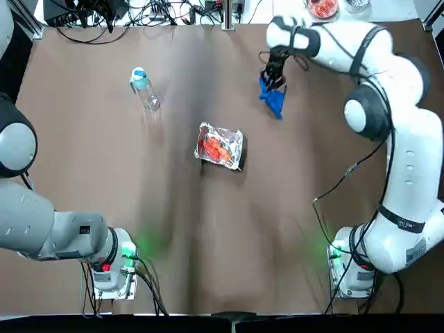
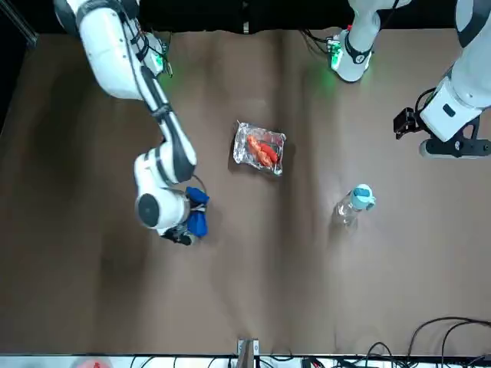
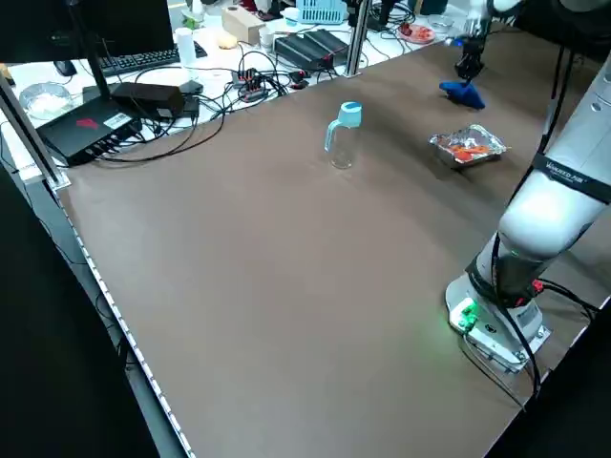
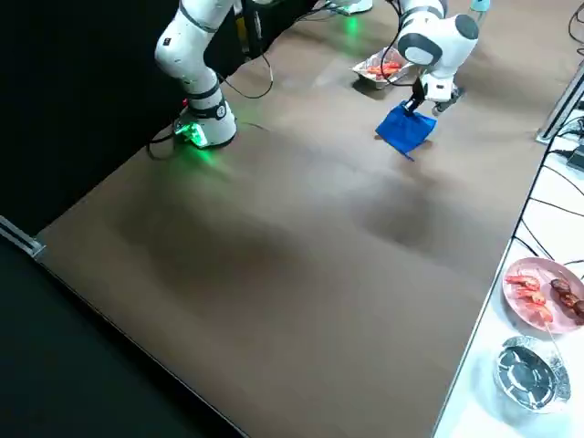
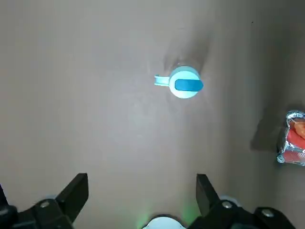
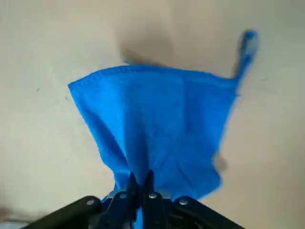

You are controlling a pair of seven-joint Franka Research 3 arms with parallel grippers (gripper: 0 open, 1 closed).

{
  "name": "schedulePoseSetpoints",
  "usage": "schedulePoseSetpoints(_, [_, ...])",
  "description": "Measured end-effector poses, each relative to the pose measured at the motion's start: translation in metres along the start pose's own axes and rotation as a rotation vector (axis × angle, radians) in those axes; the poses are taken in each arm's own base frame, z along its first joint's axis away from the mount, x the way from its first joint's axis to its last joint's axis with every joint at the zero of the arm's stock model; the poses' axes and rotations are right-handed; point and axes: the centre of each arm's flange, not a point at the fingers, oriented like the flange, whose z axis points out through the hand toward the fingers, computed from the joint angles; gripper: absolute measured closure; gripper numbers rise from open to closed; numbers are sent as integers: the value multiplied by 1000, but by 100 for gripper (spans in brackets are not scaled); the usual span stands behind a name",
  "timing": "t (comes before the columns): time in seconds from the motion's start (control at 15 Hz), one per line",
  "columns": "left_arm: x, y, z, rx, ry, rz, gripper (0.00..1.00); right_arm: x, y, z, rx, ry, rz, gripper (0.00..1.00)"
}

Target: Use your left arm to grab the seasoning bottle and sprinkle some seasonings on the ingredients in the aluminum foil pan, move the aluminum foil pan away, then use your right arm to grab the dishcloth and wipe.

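The bright blue dishcloth (image 1: 272, 99) hangs from my right gripper (image 1: 275, 78), which is shut on its top edge (image 6: 140, 183) at the far right of the table; the cloth is lifted, its lower corner near the tabletop (image 4: 405, 131). The aluminum foil pan (image 1: 220, 145) with red-orange ingredients (image 1: 215, 147) sits mid-table. The seasoning bottle (image 1: 143, 89) with its light-blue cap (image 5: 185, 85) stands upright at the far left. My left gripper (image 5: 142, 191) is open, held high over the table near the left arm's base, well apart from the bottle.
Cables, black boxes and a keyboard lie on the white bench beyond the table's far edge (image 3: 143, 95). A pink plate of reddish food (image 4: 540, 292) and a round foil dish (image 4: 531, 372) sit on that bench, off the brown table.
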Motion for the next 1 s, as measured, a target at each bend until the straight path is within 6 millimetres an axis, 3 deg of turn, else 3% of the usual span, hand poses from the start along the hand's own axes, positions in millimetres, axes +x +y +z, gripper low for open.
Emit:
schedulePoseSetpoints(0.27, [0, 0, 0, 0, 0, 0, 0, 15, 61, -56, 13, -51, -54, 94])
schedulePoseSetpoints(0.4, [0, 0, 0, 0, 0, -1, 0, 30, 99, -65, 14, -76, -90, 94])
schedulePoseSetpoints(0.47, [0, 0, 0, 0, 0, -1, 0, 45, 138, -70, -22, -72, -126, 94])
schedulePoseSetpoints(0.53, [0, 0, 0, 0, 0, -1, 0, 52, 156, -72, -57, -64, -141, 94])
schedulePoseSetpoints(0.73, [0, 0, 0, 0, 0, -1, 0, 64, 190, -74, -134, -53, -186, 94])
schedulePoseSetpoints(1.0, [0, 0, 0, 0, 0, -1, 0, 73, 218, -76, -134, -58, -222, 94])
